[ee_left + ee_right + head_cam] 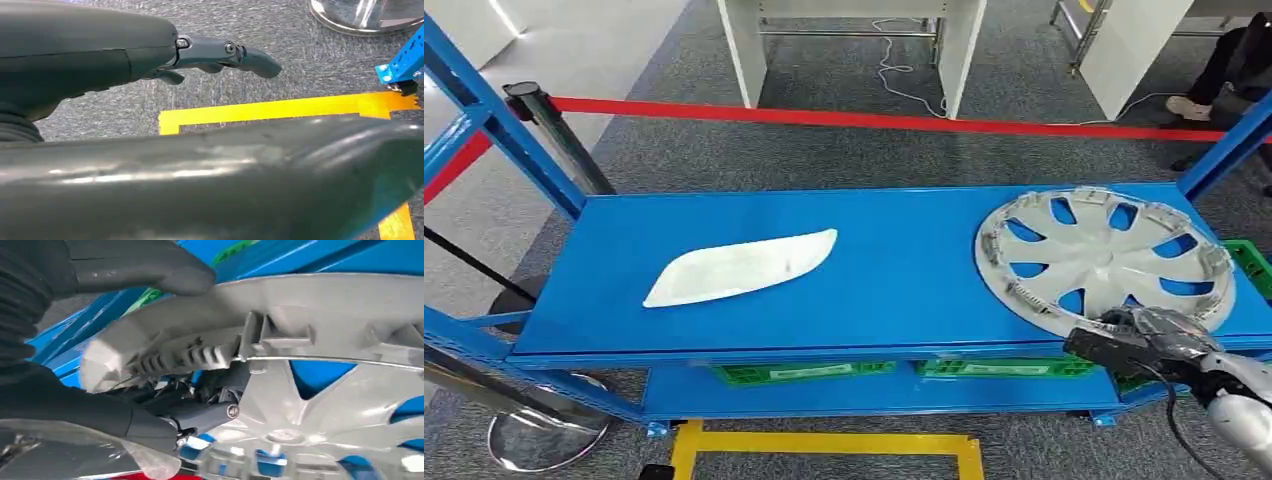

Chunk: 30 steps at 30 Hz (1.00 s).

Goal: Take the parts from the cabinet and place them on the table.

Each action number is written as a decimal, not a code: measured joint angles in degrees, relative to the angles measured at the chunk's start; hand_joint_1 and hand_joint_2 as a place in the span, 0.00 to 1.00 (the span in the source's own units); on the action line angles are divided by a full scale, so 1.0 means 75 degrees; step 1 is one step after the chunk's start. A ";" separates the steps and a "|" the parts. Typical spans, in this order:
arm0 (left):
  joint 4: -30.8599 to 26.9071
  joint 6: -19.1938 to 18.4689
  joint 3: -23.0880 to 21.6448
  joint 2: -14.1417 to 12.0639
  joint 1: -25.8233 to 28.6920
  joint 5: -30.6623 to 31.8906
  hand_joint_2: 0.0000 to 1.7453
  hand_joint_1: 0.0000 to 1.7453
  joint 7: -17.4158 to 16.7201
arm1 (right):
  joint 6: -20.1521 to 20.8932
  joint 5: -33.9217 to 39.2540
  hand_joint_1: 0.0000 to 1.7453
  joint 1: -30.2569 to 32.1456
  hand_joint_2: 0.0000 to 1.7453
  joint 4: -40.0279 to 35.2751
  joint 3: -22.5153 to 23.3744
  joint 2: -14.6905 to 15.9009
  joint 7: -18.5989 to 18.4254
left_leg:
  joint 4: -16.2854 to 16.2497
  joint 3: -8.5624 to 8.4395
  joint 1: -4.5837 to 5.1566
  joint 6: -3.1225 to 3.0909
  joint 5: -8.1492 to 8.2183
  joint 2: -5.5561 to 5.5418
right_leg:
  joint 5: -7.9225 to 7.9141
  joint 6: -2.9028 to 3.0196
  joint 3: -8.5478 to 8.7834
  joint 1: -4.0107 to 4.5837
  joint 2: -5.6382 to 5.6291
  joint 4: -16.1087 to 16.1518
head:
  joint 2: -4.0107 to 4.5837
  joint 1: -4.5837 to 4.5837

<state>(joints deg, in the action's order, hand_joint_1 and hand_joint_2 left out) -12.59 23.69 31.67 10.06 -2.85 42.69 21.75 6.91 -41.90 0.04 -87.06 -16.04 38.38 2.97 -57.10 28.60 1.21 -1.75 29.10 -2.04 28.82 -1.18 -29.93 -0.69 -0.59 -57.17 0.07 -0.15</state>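
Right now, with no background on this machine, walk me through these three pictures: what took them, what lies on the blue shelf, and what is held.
This is a humanoid robot with two arms and fingered hands. One picture looks down from its head; the other two come from cameras at its wrists. On the blue shelf lie a white curved panel and a silver wheel cover. The right hand grips the wheel cover's near rim; its wrist picture shows the thumb over the rim and fingers beneath. The left hand hangs above the carpet, holding nothing.

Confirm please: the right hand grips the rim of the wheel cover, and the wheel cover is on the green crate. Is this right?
Not quite. In the head view the right hand grips the wheel cover at its rim, but the cover lies on the blue shelf, not on a green crate.
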 joint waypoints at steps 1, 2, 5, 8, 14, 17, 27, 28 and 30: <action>0.0000 0.0000 0.0000 -0.0003 0.0000 0.0000 0.00 0.00 0.0003 | -0.0015 -0.0003 1.00 0.0001 1.00 -0.0009 -0.0015 0.0003 0.0003 | 0.0000 0.0000 0.0000 0.0000 0.0000 0.0000 | 0.0000 0.0000 0.0000 0.0000 0.0000 0.0000 | 0.0000 0.0003; 0.0000 0.0000 0.0000 -0.0006 0.0000 0.0000 0.00 0.00 0.0003 | -0.0044 -0.0012 1.00 0.0009 1.00 -0.0020 -0.0035 0.0014 0.0017 | 0.0000 0.0000 0.0000 0.0000 0.0000 0.0000 | 0.0000 0.0000 -0.0001 0.0000 0.0000 0.0000 | 0.0000 0.0000; 0.0000 -0.0003 0.0000 -0.0006 0.0001 0.0009 0.00 0.00 0.0012 | -0.0099 -0.0017 1.00 0.0054 1.00 -0.0085 -0.0067 0.0050 0.0061 | 0.0000 0.0002 0.0000 0.0000 0.0000 0.0001 | 0.0000 0.0000 -0.0002 0.0000 -0.0002 0.0000 | 0.0000 0.0000; 0.0000 -0.0003 0.0000 -0.0006 -0.0003 0.0020 0.00 0.00 0.0012 | -0.0143 -0.0026 1.00 0.0071 1.00 -0.0184 -0.0082 0.0058 0.0073 | -0.0001 0.0002 0.0000 -0.0001 0.0001 0.0002 | 0.0000 0.0000 -0.0004 0.0000 -0.0004 0.0000 | 0.0000 0.0003; 0.0000 -0.0012 0.0000 -0.0006 -0.0002 0.0021 0.00 0.00 0.0017 | -0.0193 -0.0085 1.00 0.0139 1.00 -0.0361 -0.0114 0.0079 0.0125 | 0.0000 0.0006 0.0000 -0.0001 0.0001 0.0002 | 0.0000 0.0000 -0.0006 0.0000 -0.0004 -0.0001 | 0.0000 0.0003; 0.0000 -0.0012 0.0000 -0.0006 -0.0003 0.0029 0.00 0.00 0.0020 | -0.0233 -0.0114 1.00 0.0148 1.00 -0.0420 -0.0117 0.0079 0.0149 | 0.0000 0.0007 0.0000 -0.0001 0.0000 0.0002 | 0.0000 0.0000 -0.0008 0.0000 -0.0004 -0.0001 | 0.0000 0.0000; 0.0000 -0.0012 0.0006 0.0014 -0.0006 0.0073 0.00 0.00 0.0023 | -0.0886 -0.0437 1.00 0.0252 1.00 -0.0583 -0.0117 0.0026 0.0254 | 0.0000 0.0035 0.0000 -0.0001 0.0000 0.0000 | 0.0000 -0.0001 -0.0031 -0.0001 0.0000 -0.0002 | 0.0000 0.0000; 0.0000 -0.0012 0.0006 0.0017 -0.0008 0.0079 0.00 0.00 0.0026 | -0.0983 -0.0513 1.00 0.0263 1.00 -0.0583 -0.0117 -0.0006 0.0274 | -0.0001 0.0040 0.0000 -0.0001 0.0000 0.0000 | 0.0000 -0.0001 -0.0035 -0.0001 0.0000 -0.0002 | 0.0000 0.0003; 0.0000 -0.0012 0.0018 0.0029 -0.0012 0.0096 0.00 0.00 0.0026 | -0.1236 -0.0703 1.00 0.0265 1.00 -0.0586 -0.0114 -0.0114 0.0332 | -0.0001 0.0046 0.0000 -0.0001 0.0000 0.0000 | 0.0000 -0.0001 -0.0042 0.0000 0.0000 -0.0002 | 0.0000 0.0003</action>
<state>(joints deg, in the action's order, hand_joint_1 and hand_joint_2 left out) -12.59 23.61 31.80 10.27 -2.94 43.41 21.94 -2.36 -47.17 2.03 -91.45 -16.90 37.53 5.47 -57.10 28.95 1.21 -1.76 29.10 -2.04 28.81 -1.18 -30.25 -0.70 -0.59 -57.19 0.07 -0.13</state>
